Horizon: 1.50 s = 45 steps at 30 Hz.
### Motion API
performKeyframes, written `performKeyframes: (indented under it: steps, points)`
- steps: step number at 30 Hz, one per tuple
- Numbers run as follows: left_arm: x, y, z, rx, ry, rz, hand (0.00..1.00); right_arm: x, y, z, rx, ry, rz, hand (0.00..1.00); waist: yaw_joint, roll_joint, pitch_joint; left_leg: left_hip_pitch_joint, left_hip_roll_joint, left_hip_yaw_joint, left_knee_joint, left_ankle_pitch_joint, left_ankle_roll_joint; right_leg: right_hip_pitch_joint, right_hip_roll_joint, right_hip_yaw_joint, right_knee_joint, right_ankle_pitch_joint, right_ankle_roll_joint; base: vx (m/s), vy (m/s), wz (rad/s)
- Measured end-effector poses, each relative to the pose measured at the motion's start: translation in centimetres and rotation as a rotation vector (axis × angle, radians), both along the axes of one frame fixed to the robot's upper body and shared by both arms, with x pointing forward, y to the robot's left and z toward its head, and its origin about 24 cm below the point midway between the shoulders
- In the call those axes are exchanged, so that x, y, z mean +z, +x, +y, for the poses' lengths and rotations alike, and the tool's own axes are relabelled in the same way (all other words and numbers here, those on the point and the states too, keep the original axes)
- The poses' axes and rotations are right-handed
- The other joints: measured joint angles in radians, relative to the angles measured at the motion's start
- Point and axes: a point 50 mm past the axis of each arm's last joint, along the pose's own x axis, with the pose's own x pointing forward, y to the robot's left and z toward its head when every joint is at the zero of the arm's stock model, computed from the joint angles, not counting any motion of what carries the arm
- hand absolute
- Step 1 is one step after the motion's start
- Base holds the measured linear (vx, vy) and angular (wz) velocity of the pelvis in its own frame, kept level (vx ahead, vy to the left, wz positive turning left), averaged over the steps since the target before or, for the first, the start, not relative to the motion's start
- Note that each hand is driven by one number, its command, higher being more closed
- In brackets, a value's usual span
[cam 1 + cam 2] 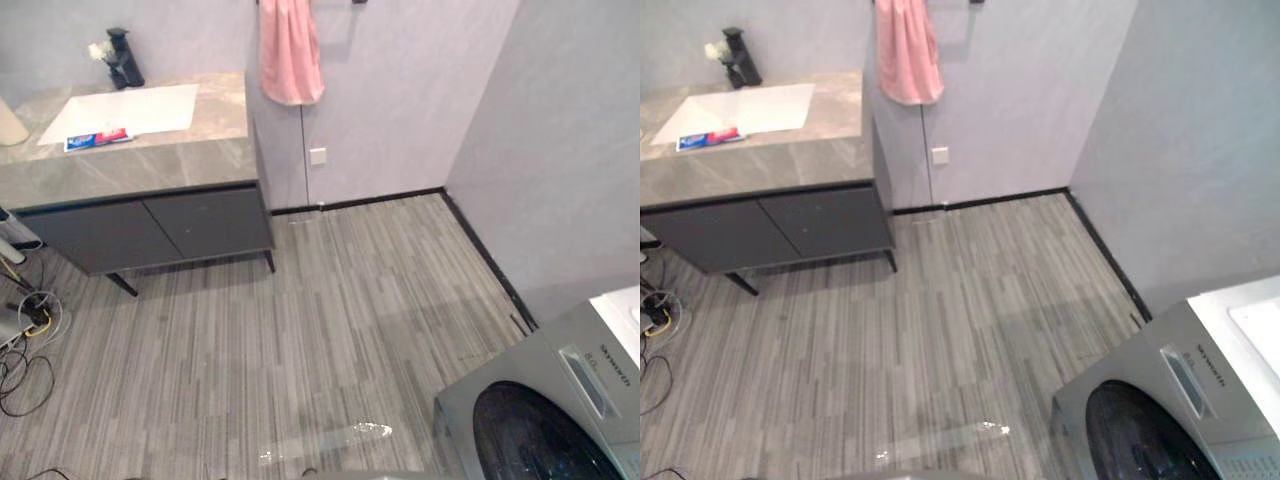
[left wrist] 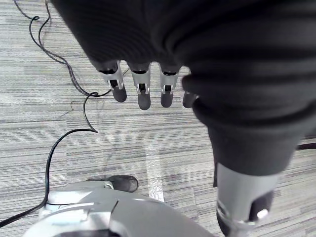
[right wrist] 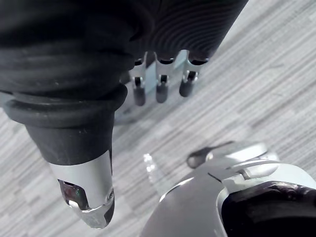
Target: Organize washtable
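Washtable stands against the far wall, on the left side of the room. Grey stone surface on top, dark cabinet doors below, both closed. A white basin is set into the surface, with a black tap at its back edge. A flat red, white and blue tube lies on the surface along the basin's front rim; whether it touches the rim, I cannot tell.

Pink towel hangs on the wall just right of the washtable, with a white socket lower down on the same wall. Striped grey floor lies between. A grey washing machine with a dark round door sits in the near right corner.

Left hand hangs over the floor, fingers straight and loose, grasping nothing. Right hand likewise: fingers relaxed, thumb apart, empty, floor beneath it.
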Motion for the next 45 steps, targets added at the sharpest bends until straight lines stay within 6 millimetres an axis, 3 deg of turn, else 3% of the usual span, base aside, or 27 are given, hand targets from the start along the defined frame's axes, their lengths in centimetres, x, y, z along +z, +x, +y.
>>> performKeyframes:
  steps: [4,13,39,45]
  points:
    - [0.0,0.3,0.1,0.006,0.001,-0.01,0.0,0.0,0.5,0.0,-0.004,0.001,-0.012,0.0,0.0,-0.001,0.022,0.01,0.001,0.0,-0.001,0.0,-0.001,0.019,0.0,-0.018,-0.017,0.009,0.024,0.01,-0.001,0.05]
    - [0.0,0.7,0.0,-0.008,0.004,-0.015,0.0,0.1,1.3,0.1,-0.018,0.006,-0.033,0.0,0.0,0.001,0.036,0.01,0.001,0.007,-0.002,0.001,-0.002,0.017,-0.001,-0.018,-0.02,0.007,0.03,-0.05,0.0,-0.03]
    - [0.0,0.5,0.3,0.004,-0.008,-0.001,0.0,0.0,1.9,0.3,0.042,0.012,-0.027,0.0,0.0,-0.015,0.045,-0.021,0.004,0.05,-0.011,0.007,-0.009,-0.012,0.005,0.001,-0.052,0.025,0.002,-0.02,-0.004,-0.02]
    - [0.0,0.7,0.4,0.011,-0.005,-0.006,0.0,0.1,2.2,0.4,0.061,0.015,-0.033,0.0,0.0,-0.02,0.054,-0.03,0.006,0.084,-0.011,0.006,-0.009,-0.033,0.007,0.038,-0.053,0.038,0.013,-0.02,0.005,-0.19]
